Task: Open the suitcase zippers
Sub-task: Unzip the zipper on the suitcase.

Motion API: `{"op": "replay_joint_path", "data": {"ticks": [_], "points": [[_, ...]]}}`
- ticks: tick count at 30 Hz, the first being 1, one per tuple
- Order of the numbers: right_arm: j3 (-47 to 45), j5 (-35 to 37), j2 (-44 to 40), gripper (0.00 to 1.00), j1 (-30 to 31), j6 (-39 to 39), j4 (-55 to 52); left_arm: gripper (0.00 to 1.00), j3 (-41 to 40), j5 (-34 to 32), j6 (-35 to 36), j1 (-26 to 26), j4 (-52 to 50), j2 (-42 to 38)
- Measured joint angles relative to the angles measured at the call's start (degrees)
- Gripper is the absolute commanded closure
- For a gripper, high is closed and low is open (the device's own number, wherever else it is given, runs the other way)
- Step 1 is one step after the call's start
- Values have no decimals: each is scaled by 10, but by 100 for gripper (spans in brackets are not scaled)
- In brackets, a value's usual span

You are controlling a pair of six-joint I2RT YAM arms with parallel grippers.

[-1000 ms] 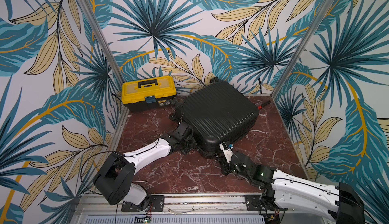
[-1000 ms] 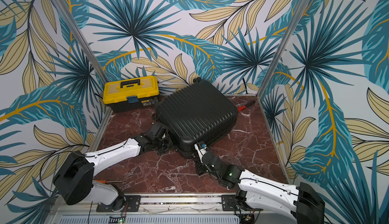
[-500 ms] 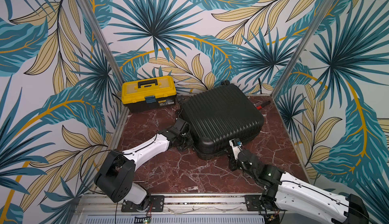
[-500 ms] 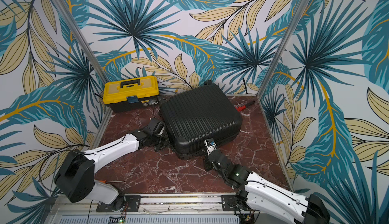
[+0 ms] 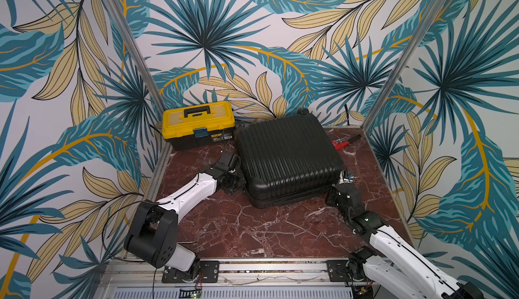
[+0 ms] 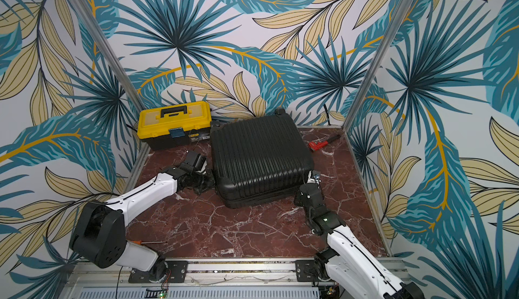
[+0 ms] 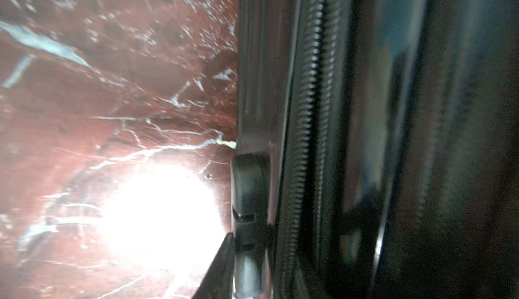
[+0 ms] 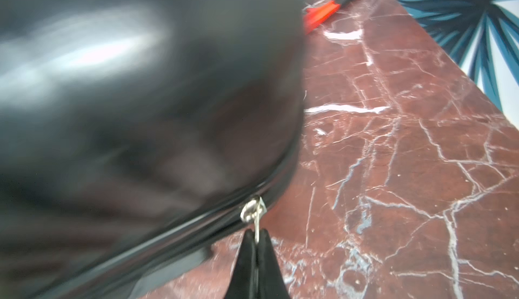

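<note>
The black ribbed suitcase point(image 5: 286, 157) point(image 6: 258, 157) lies flat on the red marble table point(image 5: 266, 227). My right gripper point(image 5: 335, 191) point(image 6: 304, 192) is at its near right corner. In the right wrist view this gripper point(image 8: 256, 234) is shut on the silver pull of the zippers point(image 8: 251, 209), which sits on the black track at the corner. My left gripper point(image 5: 236, 182) point(image 6: 206, 184) is against the case's left side near the front corner. In the left wrist view one of its fingers point(image 7: 222, 266) presses a small side foot point(image 7: 248, 193) beside the zip track point(image 7: 306, 143). The other finger is lost in the dark.
A yellow-and-black toolbox point(image 5: 198, 123) point(image 6: 174, 126) stands against the back wall, touching the suitcase's far left corner. A red-and-black tool point(image 5: 344, 142) point(image 8: 323, 11) lies at the back right. A thin screwdriver point(image 6: 148, 243) lies near the left arm's base. Patterned walls enclose the table.
The suitcase has swung round and now sits squarer to the table. My right gripper has gone right along the front edge to the corner with the pull. The left jaws have closed a little.
</note>
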Motion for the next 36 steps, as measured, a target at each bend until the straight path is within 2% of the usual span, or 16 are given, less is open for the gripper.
{"op": "replay_joint_path", "data": {"ticks": [2,5,7,10,13,15,18,22,26,31,36], "points": [[0,-23,13,100,-8,-2,22,37,15,3,9,18,-14,9],[0,-67,17,100,-15,-2,39,13,52,-12,20,52,-48,28],[-1,-89,17,100,-7,-2,39,2,95,-27,30,66,-78,54],[-10,-100,5,100,35,5,38,1,182,-38,46,80,-117,114],[-16,-82,-16,100,110,19,21,1,256,-77,51,82,-142,149],[-19,-72,-31,100,154,35,3,0,271,-115,52,75,-151,132],[-30,-64,-60,100,201,63,-12,1,266,-166,44,55,-165,53],[-40,-58,-70,100,225,91,-10,1,212,-200,21,19,-170,-108],[-36,-33,-21,100,273,116,9,0,130,-198,-38,-61,-175,-217],[-24,42,39,100,377,170,54,5,-15,-172,-175,-152,-182,-279],[-20,94,104,100,439,228,119,12,-124,-164,-297,-232,-152,-332]]}}
